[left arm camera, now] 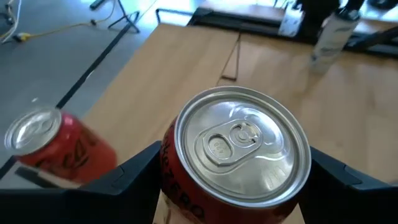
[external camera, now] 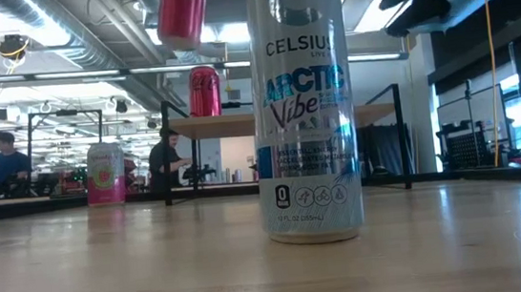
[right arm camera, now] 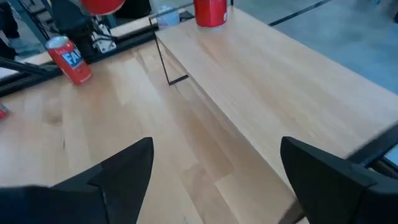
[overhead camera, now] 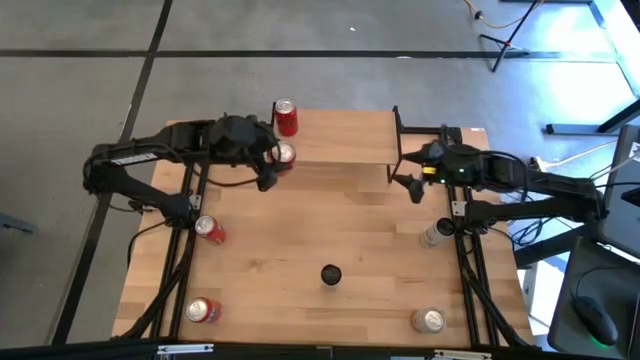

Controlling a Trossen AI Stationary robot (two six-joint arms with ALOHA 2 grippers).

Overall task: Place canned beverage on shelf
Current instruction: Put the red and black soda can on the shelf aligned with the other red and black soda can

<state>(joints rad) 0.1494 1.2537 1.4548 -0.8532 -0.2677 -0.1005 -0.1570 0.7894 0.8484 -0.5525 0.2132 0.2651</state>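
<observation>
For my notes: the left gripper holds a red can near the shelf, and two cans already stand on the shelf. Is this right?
Not quite. Only one red can stands on the shelf, as the high view shows. The left gripper does hold a red can near the shelf.

Shelf [overhead camera: 345, 138] top is left bare across middle and right; only its left end is taken by a red can [overhead camera: 285, 117]. Approach at that end is blocked by left gripper [overhead camera: 277, 160] w/ held can [overhead camera: 285, 154] just beside shelf's front-left corner. Right end is crowded by right gripper [overhead camera: 405, 175], jaws wide. Table centre is obstructed by one upright can [overhead camera: 331, 275]; the rest stand near edges
</observation>
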